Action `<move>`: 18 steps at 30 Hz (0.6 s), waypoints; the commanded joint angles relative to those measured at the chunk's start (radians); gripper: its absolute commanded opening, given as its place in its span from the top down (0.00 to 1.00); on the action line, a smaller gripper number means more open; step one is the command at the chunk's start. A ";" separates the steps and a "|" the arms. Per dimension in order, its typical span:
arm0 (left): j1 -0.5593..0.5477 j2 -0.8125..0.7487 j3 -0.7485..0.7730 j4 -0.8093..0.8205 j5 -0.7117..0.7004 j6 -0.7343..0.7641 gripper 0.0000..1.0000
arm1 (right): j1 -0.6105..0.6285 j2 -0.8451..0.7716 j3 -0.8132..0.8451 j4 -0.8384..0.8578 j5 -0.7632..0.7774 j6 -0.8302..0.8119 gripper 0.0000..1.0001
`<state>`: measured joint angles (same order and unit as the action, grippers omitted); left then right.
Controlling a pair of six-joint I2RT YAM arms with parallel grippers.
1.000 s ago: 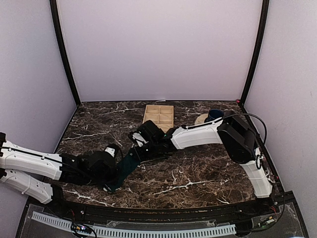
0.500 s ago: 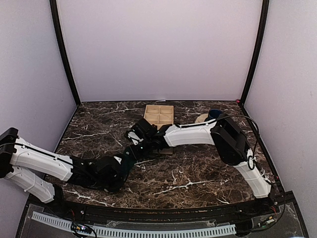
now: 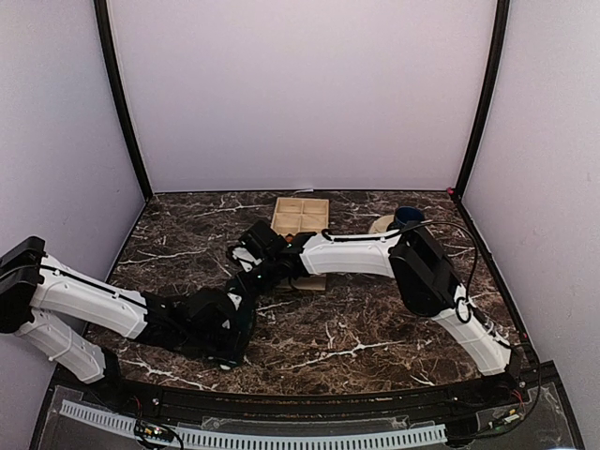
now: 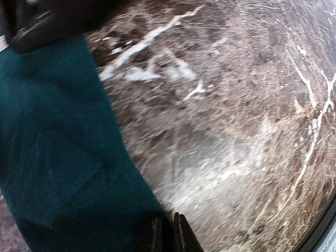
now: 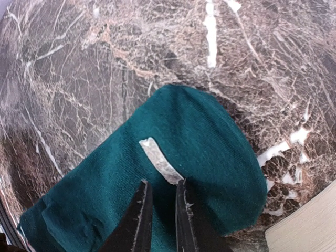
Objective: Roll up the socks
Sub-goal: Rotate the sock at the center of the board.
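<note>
Right gripper (image 5: 161, 220) first: we see its two fingers nearly together with teal cloth caught in the thin gap, so it is clamped on the teal sock (image 5: 199, 136). Over to the left gripper (image 4: 168, 236): the tips almost touch at the sock's corner, the fabric runs up into them, and it is clamped there too. The sock is plain dark teal in a fine knit, with one rounded end, a small pale strip (image 5: 160, 160) on top and a soft crease toward the other end. It sits left of centre on the marble table (image 3: 375, 328), strung between the two grippers and mostly hidden by them from above. The wooden tray (image 3: 302, 217) has its pale corner just beside the rounded end. Veined marble shows to the right and front of the sock, the table's near rim lies close to the left gripper, and the mug (image 3: 408, 216) is well apart at the back right.
</note>
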<state>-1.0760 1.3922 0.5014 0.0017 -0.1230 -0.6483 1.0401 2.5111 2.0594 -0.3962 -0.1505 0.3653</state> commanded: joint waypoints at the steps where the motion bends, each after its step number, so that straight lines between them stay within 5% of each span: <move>1: 0.011 0.086 0.017 0.008 0.142 0.046 0.88 | 0.002 0.045 0.020 -0.043 -0.023 -0.039 0.84; 8: 0.017 0.203 0.112 0.065 0.226 0.085 0.86 | 0.001 0.034 0.000 -0.023 -0.052 -0.071 0.82; 18: 0.020 0.067 0.123 0.049 0.151 0.055 0.59 | 0.002 -0.064 -0.105 0.082 -0.039 -0.121 0.79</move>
<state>-1.0576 1.5684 0.6479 0.1177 0.0673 -0.5854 1.0397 2.5008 2.0266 -0.3561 -0.1951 0.2779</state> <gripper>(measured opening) 0.373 0.202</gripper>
